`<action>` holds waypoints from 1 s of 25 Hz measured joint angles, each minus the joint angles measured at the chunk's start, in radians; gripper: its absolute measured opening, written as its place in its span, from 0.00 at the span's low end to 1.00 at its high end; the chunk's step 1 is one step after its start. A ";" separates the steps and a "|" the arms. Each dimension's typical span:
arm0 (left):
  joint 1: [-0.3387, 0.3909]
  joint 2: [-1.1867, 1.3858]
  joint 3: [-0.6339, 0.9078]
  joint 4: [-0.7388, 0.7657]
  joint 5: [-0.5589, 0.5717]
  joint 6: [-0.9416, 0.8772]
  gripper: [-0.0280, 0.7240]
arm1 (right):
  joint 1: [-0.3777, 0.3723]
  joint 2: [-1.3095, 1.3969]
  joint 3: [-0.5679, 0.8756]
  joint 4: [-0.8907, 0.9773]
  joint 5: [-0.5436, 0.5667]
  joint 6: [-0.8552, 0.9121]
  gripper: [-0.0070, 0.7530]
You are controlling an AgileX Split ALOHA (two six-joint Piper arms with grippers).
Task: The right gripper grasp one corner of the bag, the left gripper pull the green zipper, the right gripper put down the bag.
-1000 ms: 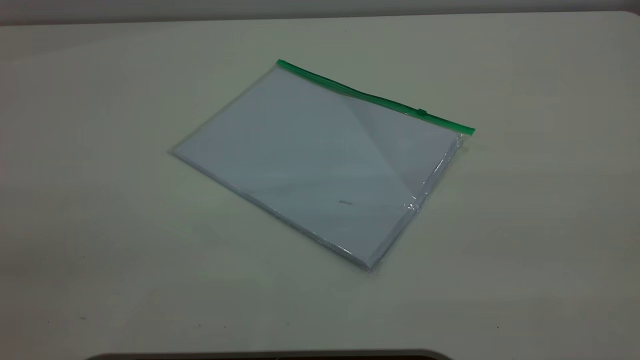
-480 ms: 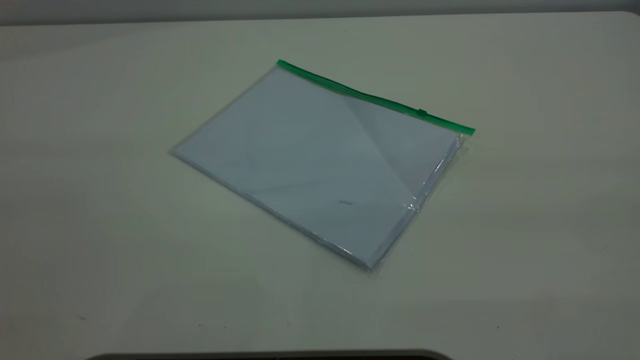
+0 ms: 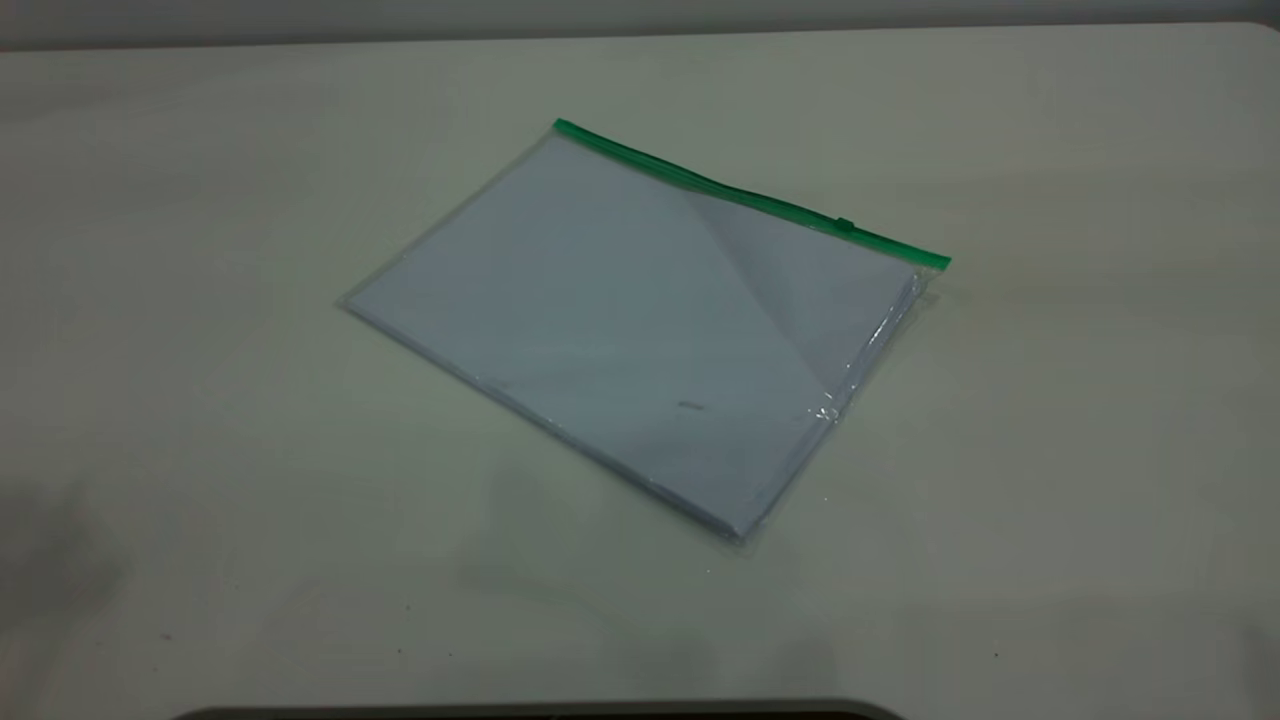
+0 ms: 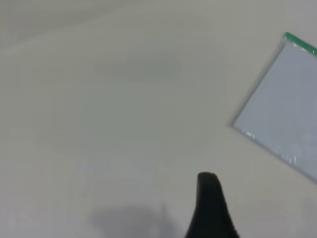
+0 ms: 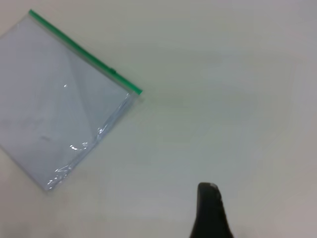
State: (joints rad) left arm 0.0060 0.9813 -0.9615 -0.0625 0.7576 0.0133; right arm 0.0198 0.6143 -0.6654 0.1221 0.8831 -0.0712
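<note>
The bag (image 3: 640, 320) lies flat in the middle of the table, a clear pouch with pale grey-blue sheets inside. The green zipper (image 3: 750, 195) runs along its far long edge, with the slider tab (image 3: 845, 225) near the right end. Neither gripper shows in the exterior view. The left gripper (image 4: 208, 181) hangs over bare table, well apart from the bag's corner (image 4: 282, 104). The right gripper (image 5: 208, 191) also hangs over bare table, away from the bag (image 5: 59, 104), its zipper (image 5: 84, 52) and slider (image 5: 113, 71).
The pale table (image 3: 200, 450) runs to a far edge at the back and a dark rim (image 3: 540, 712) at the front. Faint shadows lie on the table at the lower left (image 3: 50, 560) and lower right.
The bag has not moved. Soft shadows have appeared on the table at the lower left and lower right of the exterior view.
</note>
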 joint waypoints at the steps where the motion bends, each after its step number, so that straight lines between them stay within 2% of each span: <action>1: 0.000 0.054 -0.029 -0.009 -0.016 0.003 0.82 | 0.000 0.028 0.000 0.013 -0.015 -0.003 0.77; 7: 0.000 0.338 -0.177 -0.099 -0.114 0.114 0.81 | 0.000 0.248 0.000 0.121 -0.143 -0.106 0.77; 12: 0.000 0.535 -0.277 -0.261 -0.148 0.344 0.81 | 0.000 0.466 -0.003 0.300 -0.258 -0.324 0.77; 17: -0.023 0.674 -0.322 -0.359 -0.151 0.583 0.81 | 0.000 0.698 -0.005 0.583 -0.346 -0.618 0.77; 25: -0.117 0.808 -0.331 -0.366 -0.169 0.694 0.81 | 0.000 1.048 -0.010 1.144 -0.379 -1.229 0.77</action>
State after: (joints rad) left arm -0.1112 1.7890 -1.2930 -0.4281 0.5887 0.7076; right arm 0.0198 1.6621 -0.6751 1.2662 0.5040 -1.3001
